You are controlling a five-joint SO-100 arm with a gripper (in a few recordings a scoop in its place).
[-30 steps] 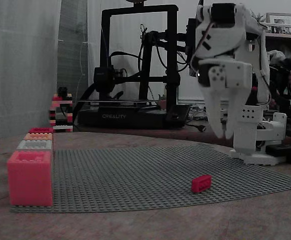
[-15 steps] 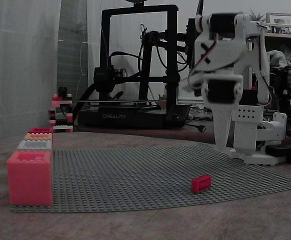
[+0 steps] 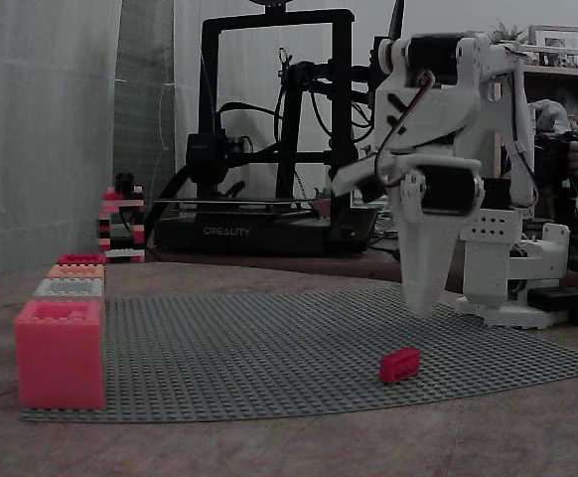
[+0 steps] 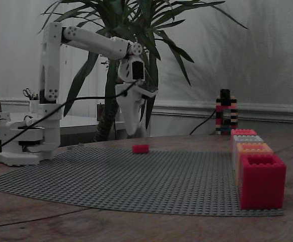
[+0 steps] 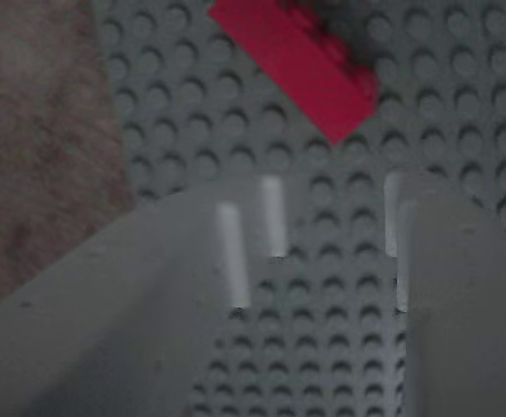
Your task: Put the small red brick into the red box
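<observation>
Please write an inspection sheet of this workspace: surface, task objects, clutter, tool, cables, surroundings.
Surface: grey studded baseplate on a brown table.
Job's things: small red brick lying loose on the baseplate; red box at the baseplate's edge, heading a row of boxes.
Clutter: striped brick tower behind the row.
Tool: open, empty, above the baseplate near the brick.
Cables: black cable hanging along the arm.
Surroundings: 3D printer, potted plant.

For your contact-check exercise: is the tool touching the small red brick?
Apart. In a fixed view the tool hangs above the baseplate, with open mat visible between its tips and the small red brick.
</observation>
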